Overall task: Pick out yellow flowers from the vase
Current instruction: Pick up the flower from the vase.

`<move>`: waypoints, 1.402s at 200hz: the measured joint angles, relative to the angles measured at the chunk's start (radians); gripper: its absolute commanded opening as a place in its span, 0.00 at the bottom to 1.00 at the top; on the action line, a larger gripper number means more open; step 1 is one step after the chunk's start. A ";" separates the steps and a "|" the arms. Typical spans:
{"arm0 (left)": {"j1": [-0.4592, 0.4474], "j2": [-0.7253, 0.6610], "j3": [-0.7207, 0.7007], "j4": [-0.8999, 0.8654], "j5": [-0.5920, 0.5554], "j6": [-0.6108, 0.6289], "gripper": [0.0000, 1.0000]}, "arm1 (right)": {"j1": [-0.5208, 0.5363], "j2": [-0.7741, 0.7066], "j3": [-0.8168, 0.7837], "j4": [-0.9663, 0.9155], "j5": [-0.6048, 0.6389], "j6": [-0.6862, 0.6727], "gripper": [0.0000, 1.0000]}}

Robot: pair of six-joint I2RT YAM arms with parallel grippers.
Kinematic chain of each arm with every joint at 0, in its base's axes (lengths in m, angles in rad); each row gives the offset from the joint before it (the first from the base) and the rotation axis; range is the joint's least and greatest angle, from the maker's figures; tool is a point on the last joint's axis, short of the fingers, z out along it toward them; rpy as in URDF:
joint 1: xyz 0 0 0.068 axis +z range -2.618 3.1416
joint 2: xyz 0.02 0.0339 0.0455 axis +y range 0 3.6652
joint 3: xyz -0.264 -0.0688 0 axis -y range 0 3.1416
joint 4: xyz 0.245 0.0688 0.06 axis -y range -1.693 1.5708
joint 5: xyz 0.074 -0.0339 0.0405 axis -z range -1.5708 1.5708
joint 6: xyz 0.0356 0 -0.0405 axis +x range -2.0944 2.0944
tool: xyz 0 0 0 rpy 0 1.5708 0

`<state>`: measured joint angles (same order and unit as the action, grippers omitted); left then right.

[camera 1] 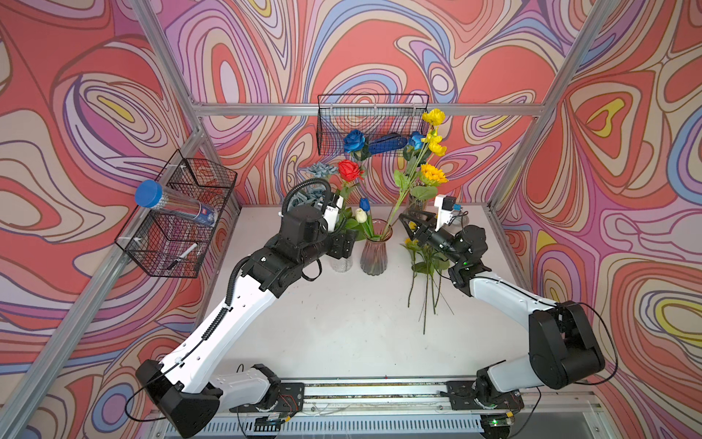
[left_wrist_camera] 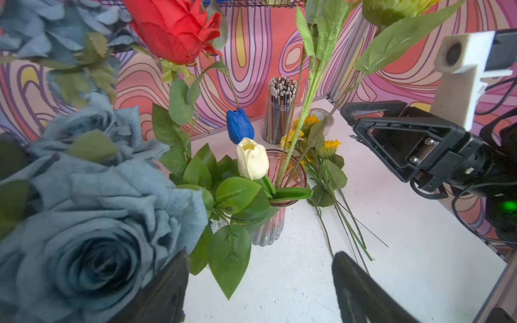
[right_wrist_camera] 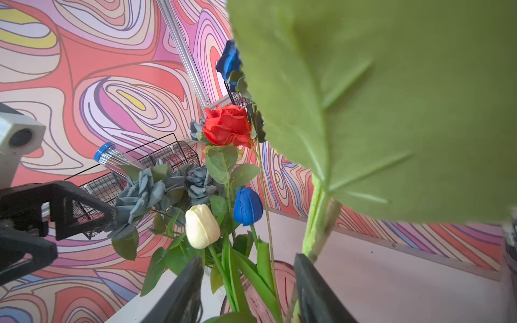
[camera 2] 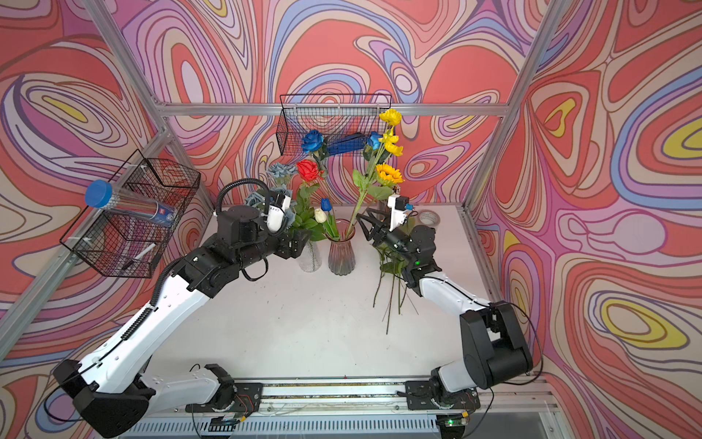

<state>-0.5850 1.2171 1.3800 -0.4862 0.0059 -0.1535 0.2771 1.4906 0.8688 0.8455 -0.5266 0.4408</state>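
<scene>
- Yellow flowers (camera 1: 433,174), artificial long green-stemmed blooms with ruffled pompom heads and a dark-centred sunflower, stand tall in the vase at the far middle of the white table (camera 1: 342,323). They lean right.
- A loose bunch of small yellow sunflowers (left_wrist_camera: 331,145) lies flat on the table just right of the vase, under my right arm. I count those as done.
- My right claw (right_wrist_camera: 249,258) sits beside the standing spray, just above the vase mouth. Its jaws are apart and pinch nothing.
- My left claw (left_wrist_camera: 260,256) hovers left of the vase, by the grey-blue fabric roses (left_wrist_camera: 98,251), spread wide and empty.
- The pink ribbed glass vase (camera 1: 374,258) looks light, tippable and breakable. It also holds a white tulip (left_wrist_camera: 251,159) and a blue tulip (left_wrist_camera: 239,125), which I must leave.
- The broad green fabric leaf (right_wrist_camera: 391,112) is soft and would crumple or slip, so I won't grip there.
- The fuzzy green stem (right_wrist_camera: 317,223) is my hold. I expect it to be light, springy and top-heavy. I'd pinch the bare stretch below the leaf and lift along its lean, so the vase isn't dragged over.
</scene>
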 measured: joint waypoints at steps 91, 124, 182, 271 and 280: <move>0.018 -0.057 -0.030 -0.012 -0.002 -0.004 0.82 | -0.001 0.054 0.035 -0.039 0.022 -0.031 0.50; 0.024 -0.058 -0.034 -0.013 0.000 -0.004 0.82 | 0.000 0.034 0.027 -0.066 0.035 -0.041 0.50; 0.029 -0.058 -0.037 -0.013 0.005 -0.005 0.82 | 0.000 0.036 0.026 -0.074 0.084 -0.056 0.49; 0.037 -0.059 -0.037 -0.013 0.006 -0.007 0.82 | 0.001 0.123 0.072 -0.027 0.091 -0.040 0.17; 0.039 -0.059 -0.037 -0.013 0.009 -0.007 0.82 | 0.001 0.123 0.074 -0.022 0.089 -0.039 0.16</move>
<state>-0.5465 1.1580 1.3426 -0.4988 0.0151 -0.1604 0.2783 1.6135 0.9428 0.8238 -0.4374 0.4023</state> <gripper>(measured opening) 0.821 0.169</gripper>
